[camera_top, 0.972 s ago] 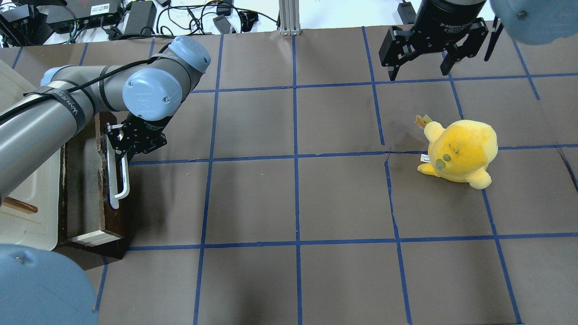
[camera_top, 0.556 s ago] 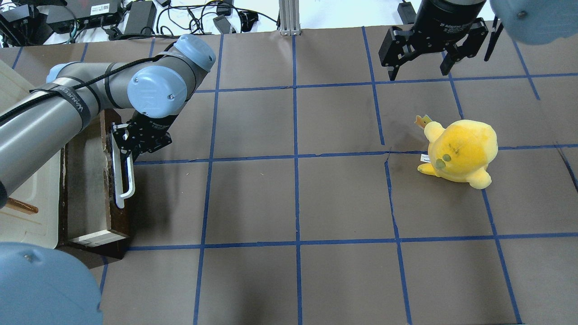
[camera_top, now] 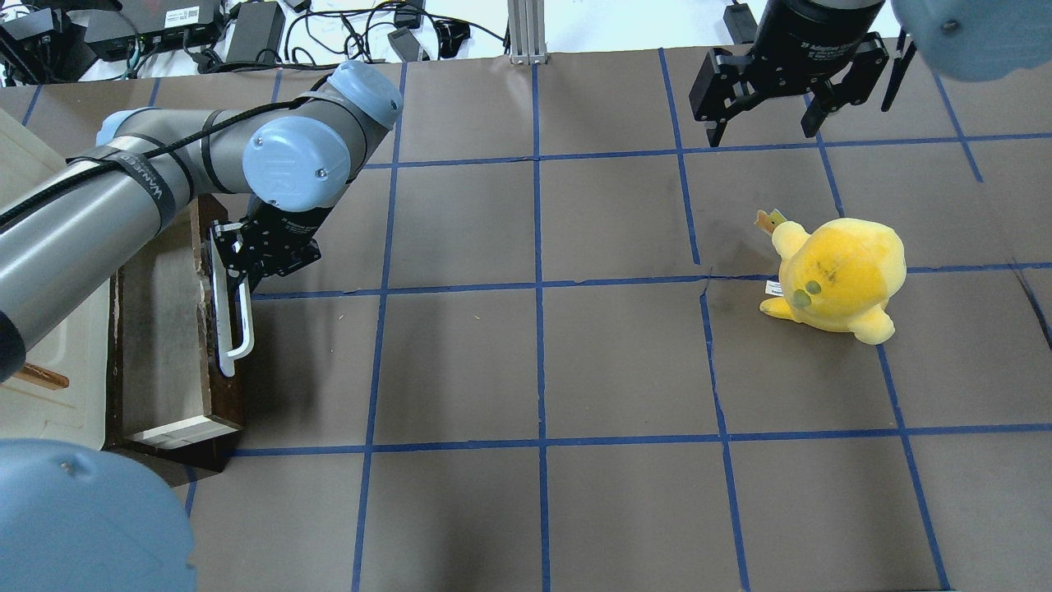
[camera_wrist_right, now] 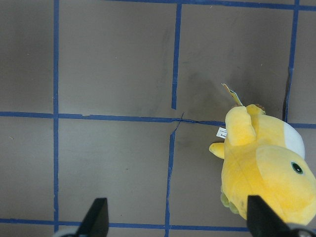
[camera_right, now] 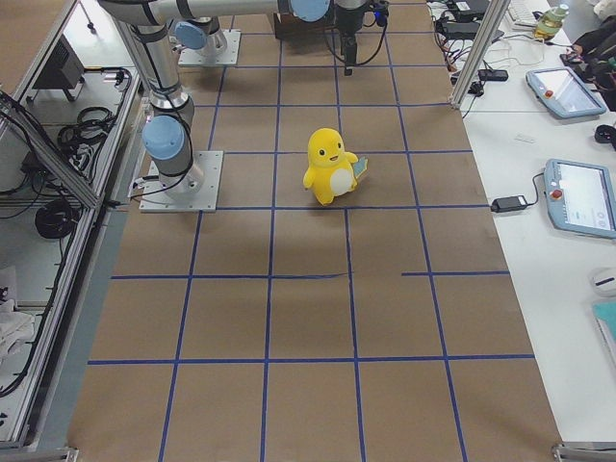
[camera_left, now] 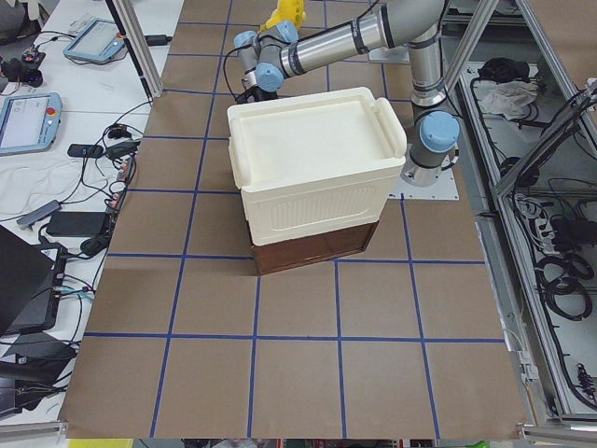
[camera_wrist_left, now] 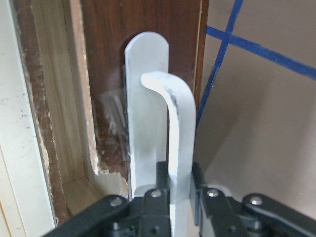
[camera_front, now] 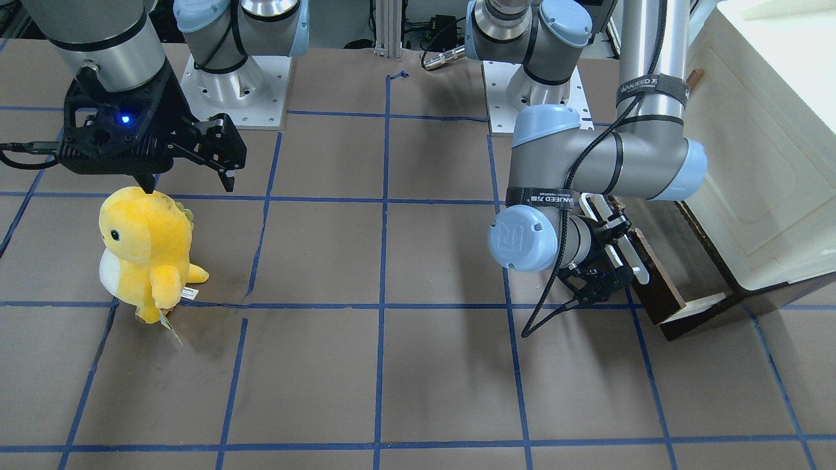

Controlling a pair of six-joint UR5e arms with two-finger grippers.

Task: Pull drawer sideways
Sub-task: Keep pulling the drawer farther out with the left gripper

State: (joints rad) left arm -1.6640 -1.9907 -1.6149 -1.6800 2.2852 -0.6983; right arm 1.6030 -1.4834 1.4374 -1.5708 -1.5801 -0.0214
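The dark brown drawer [camera_top: 223, 386] sticks partly out of the cream-white cabinet [camera_top: 49, 395] at the table's left edge, and its pale wood interior [camera_top: 164, 329] shows. Its long white bar handle [camera_top: 237, 329] runs along the front. My left gripper [camera_top: 240, 284] is shut on the far end of that handle; the left wrist view shows the black fingers [camera_wrist_left: 160, 185] clamped on the bar [camera_wrist_left: 178, 148]. The drawer also shows in the front-facing view [camera_front: 659, 287]. My right gripper [camera_top: 764, 123] hangs open and empty at the far right, above the table.
A yellow plush toy [camera_top: 838, 275] stands on the right half of the brown, blue-taped table, just below the right gripper [camera_front: 189, 186]. The cabinet [camera_left: 308, 159] stands over the drawer [camera_left: 312, 247]. Cables and power supplies [camera_top: 255, 29] lie beyond the far edge.
My left gripper has moved right with the handle in it, and the drawer has slid further out of the cabinet. The right arm and the plush toy have not moved.
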